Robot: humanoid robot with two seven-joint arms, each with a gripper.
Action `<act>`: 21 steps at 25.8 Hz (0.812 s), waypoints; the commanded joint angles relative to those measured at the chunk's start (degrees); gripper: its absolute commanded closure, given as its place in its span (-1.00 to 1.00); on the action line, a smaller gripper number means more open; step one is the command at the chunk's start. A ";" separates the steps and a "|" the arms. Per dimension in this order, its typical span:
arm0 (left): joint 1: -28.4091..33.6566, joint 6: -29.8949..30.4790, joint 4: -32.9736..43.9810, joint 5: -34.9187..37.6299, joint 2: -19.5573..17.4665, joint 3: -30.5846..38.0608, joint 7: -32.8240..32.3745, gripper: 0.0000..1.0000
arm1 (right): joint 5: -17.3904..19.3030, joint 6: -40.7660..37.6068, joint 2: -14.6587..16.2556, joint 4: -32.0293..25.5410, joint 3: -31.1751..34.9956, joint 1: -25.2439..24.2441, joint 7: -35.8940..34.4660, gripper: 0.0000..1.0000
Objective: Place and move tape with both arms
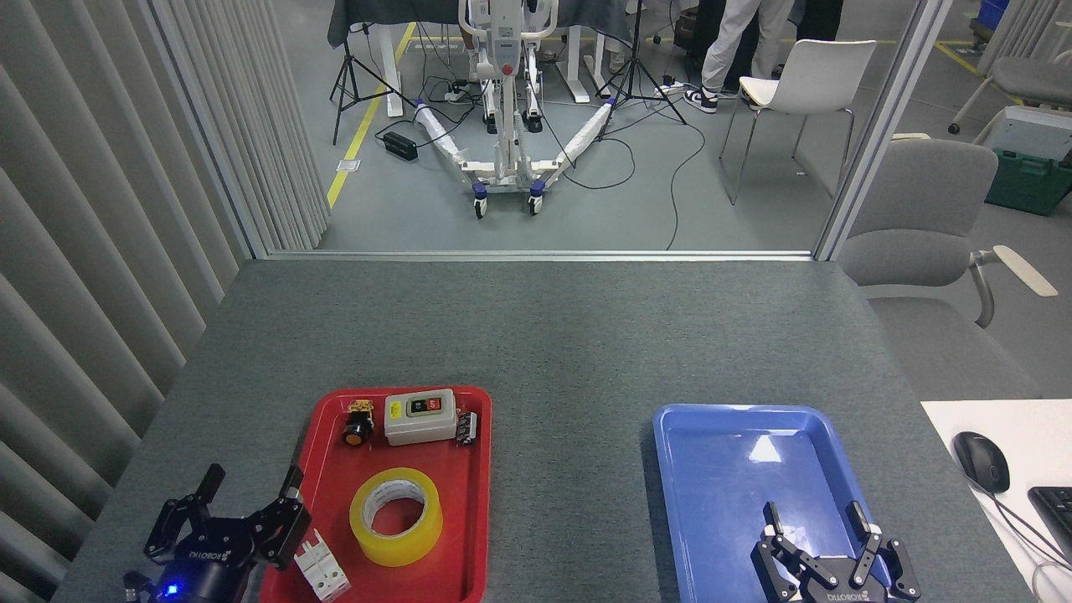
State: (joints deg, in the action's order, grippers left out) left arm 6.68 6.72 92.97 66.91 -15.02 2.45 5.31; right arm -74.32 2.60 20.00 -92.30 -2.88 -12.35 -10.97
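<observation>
Both arms barely poke in from the bottom edge, so it's mostly just claws showing. Left claw sits low at the left, fingers spread wide apart and pointing up and away, blue light glowing just behind it. Right claw is low at the right, fingers splayed open too, holding nothing.

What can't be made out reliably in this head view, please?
- Tape: whether it touches the red tray's floor under its core; hidden by its wall.
- White breaker: lower end cut off by the bottom edge.
- Right gripper: its base cut off below.
- Small part beside the switch box: too small.
</observation>
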 commanded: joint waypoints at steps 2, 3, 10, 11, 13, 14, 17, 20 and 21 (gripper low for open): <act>0.00 0.13 -0.25 -0.11 -0.10 -0.08 1.28 -1.00 | -0.03 0.04 -0.23 -0.42 -0.02 -0.13 -0.01 -1.00; 0.00 0.48 -0.25 -0.29 -0.18 -0.08 2.25 -1.00 | -0.12 -0.05 -0.31 -0.51 -0.02 -0.13 -0.01 -1.00; 0.00 0.83 0.28 -2.13 -0.36 -0.08 1.20 -1.00 | -0.12 -0.05 -0.58 -0.69 -0.10 -0.31 -0.01 -1.00; 0.00 0.83 0.28 -2.13 -0.36 -0.08 1.37 -1.00 | -0.12 -0.05 -0.58 -0.77 -0.10 -0.31 -0.01 -1.00; 0.00 0.83 0.28 -2.13 -0.36 -0.08 1.46 -1.00 | -0.12 -0.05 -0.58 -0.77 -0.10 -0.31 -0.01 -1.00; 0.00 0.92 0.28 -2.13 -0.45 -0.08 1.37 -1.00 | -0.12 -0.05 -0.58 -0.77 -0.10 -0.31 -0.01 -1.00; 0.00 0.92 0.28 -2.13 -0.63 -0.08 1.37 -1.00 | -0.12 -0.14 -0.58 -0.77 -0.10 -0.31 -0.10 -1.00; 0.00 1.01 0.28 -2.13 -0.71 -0.08 1.28 -1.00 | -0.12 -0.14 -0.58 -0.69 -0.10 -0.40 -0.10 -1.00; 0.00 1.01 0.37 -2.13 -0.71 -0.08 1.28 -1.00 | -0.12 -0.22 -0.40 -0.77 -0.10 -0.40 -0.10 -1.00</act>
State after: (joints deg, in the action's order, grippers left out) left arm 6.68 7.74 93.27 64.78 -15.67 2.37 6.63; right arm -74.44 2.48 19.44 -93.05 -2.99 -12.71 -11.02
